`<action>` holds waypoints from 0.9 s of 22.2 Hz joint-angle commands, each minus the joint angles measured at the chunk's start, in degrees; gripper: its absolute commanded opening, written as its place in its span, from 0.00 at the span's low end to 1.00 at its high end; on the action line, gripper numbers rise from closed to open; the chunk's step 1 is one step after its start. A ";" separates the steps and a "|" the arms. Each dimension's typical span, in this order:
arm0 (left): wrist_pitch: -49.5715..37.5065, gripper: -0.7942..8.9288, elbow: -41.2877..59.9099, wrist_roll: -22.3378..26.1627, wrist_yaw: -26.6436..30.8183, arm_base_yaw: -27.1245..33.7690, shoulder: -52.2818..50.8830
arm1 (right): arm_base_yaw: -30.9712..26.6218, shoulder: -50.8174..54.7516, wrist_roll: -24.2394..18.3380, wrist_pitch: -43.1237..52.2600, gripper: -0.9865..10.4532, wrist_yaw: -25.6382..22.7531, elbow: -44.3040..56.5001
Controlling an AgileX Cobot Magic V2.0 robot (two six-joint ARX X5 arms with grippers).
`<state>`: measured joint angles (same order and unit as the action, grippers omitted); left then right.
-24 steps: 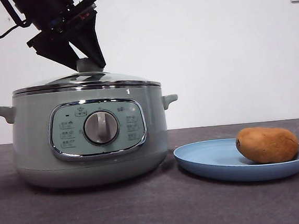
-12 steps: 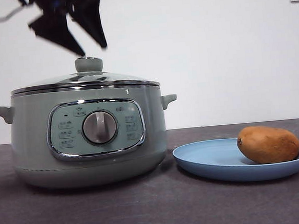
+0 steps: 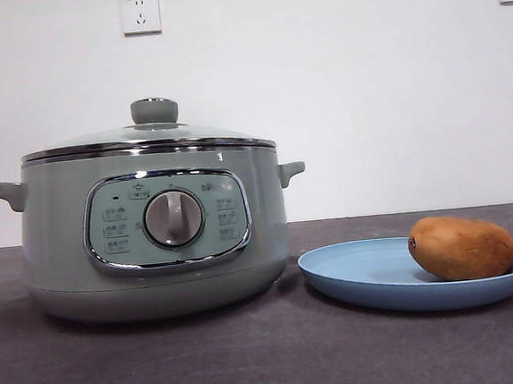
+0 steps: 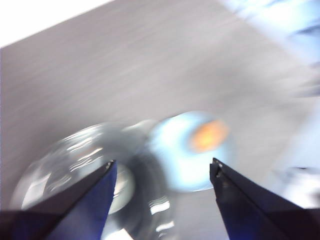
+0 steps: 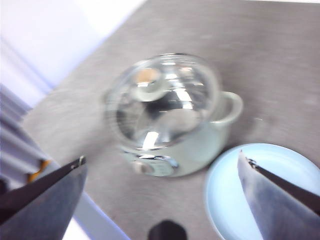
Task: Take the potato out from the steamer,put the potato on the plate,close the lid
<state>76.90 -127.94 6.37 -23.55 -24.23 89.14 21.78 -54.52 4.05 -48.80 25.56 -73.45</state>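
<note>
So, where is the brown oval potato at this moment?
In the front view, the brown oval potato lies on the right part of the shallow light-blue plate, which sits on the table just right of the sage-green steamer pot.

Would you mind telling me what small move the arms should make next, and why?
Probably none beyond parking both arms. The potato lies on the plate, the lid sits on the steamer, and the left gripper and right gripper are open, high and empty.
</note>
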 commanded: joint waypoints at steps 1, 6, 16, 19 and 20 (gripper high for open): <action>3.28 0.40 -0.33 1.22 -5.40 -0.24 -0.61 | 0.02 -0.13 -0.94 0.35 0.52 0.39 0.09; 3.28 0.37 -0.33 1.22 -5.22 -0.31 -0.63 | 0.02 -0.11 -1.44 -0.22 0.31 -0.26 0.09; 3.26 0.07 -0.33 3.43 -5.07 -2.05 -0.63 | 0.02 -0.11 -3.67 -1.33 0.08 -0.46 0.09; 3.26 0.08 -0.33 1.92 -5.14 -2.05 -0.63 | 0.02 -0.11 -3.48 -1.22 0.09 -0.50 0.09; 3.23 0.08 -0.33 1.81 -5.09 -2.05 -0.63 | 0.02 -0.11 -3.50 -0.92 0.09 -0.57 0.09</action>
<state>76.90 -128.46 8.75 -28.49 -26.22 88.49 21.78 -54.57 0.69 -50.26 25.21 -73.45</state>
